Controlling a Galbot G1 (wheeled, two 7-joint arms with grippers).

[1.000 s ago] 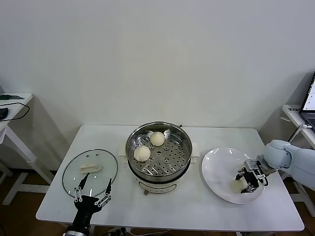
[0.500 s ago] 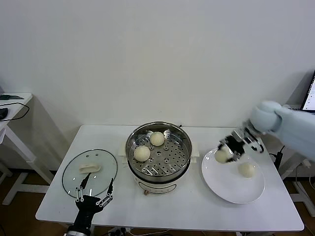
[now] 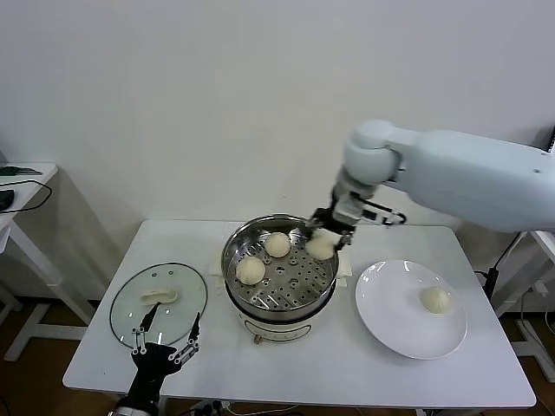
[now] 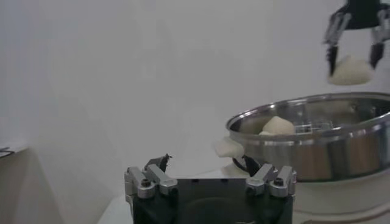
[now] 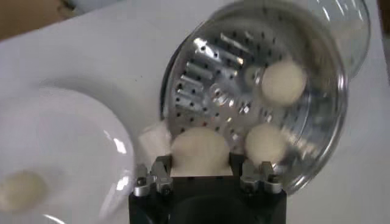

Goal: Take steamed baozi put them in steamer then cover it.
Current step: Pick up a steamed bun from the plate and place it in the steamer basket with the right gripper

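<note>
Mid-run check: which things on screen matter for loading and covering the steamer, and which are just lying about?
Job: steamer, two buns in it, bun held by right gripper, bun on plate, glass lid, left gripper open by lid.

Lying about: side table, laptop.

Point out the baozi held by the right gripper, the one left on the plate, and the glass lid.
held baozi point(image 3: 322, 247), head view, its dome
plate baozi point(image 3: 434, 300), head view, its middle
glass lid point(image 3: 182, 290), head view, clear pane

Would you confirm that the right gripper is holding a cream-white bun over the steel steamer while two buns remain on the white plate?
Only one bun remains on the white plate, per the head view. The right gripper does hold a cream-white bun over the steel steamer.
</note>
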